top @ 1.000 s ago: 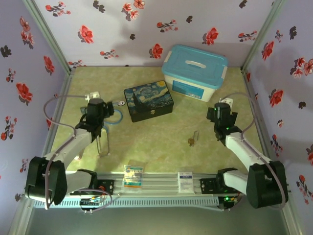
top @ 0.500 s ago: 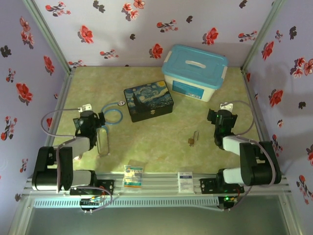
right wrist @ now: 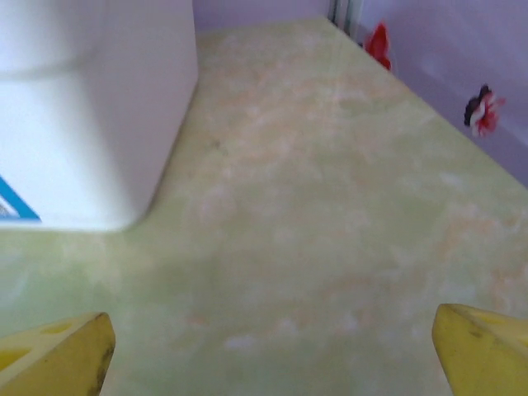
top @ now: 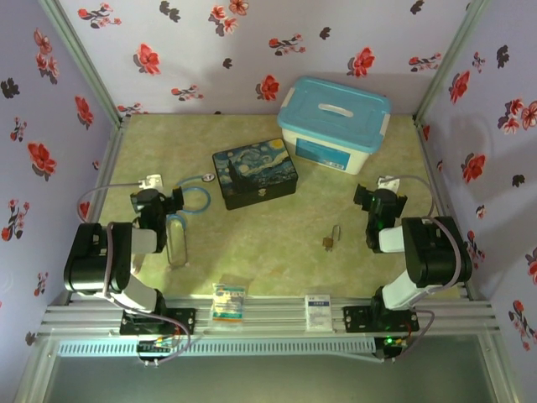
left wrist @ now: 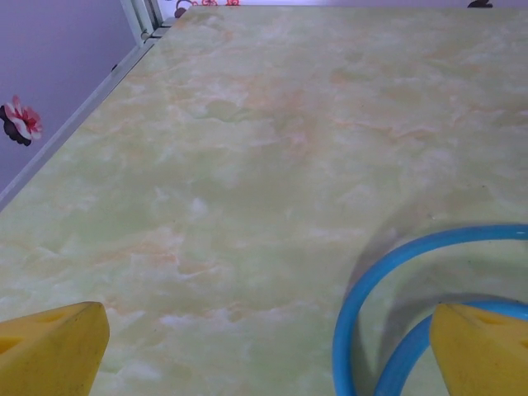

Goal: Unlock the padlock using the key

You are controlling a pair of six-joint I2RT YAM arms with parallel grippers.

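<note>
The small brass padlock point(top: 328, 243) lies on the green table right of centre, its thin silver shackle pointing away from me. I cannot make out the key; it is hidden or too small to tell. My left gripper point(top: 156, 206) sits low at the left, far from the padlock; in the left wrist view point(left wrist: 272, 355) its yellow fingertips point(left wrist: 49, 351) stand wide apart with nothing between them. My right gripper point(top: 378, 206) rests about a hand's width right of the padlock; in the right wrist view point(right wrist: 272, 355) it is open and empty over bare table.
A dark starry-night box point(top: 254, 172) stands mid-table. A white bin with a blue lid point(top: 334, 122) is at the back right, its wall point(right wrist: 82, 107) near my right gripper. A blue-tubed stethoscope point(top: 197, 200) curls beside the left gripper, its tube point(left wrist: 396, 264) by one fingertip. Two small packets point(top: 228, 302) lie at the front rail.
Both arms have folded back and down toward their bases, the grippers settling low at the table's sides. The right gripper has opened a little wider. The padlock has not moved.
</note>
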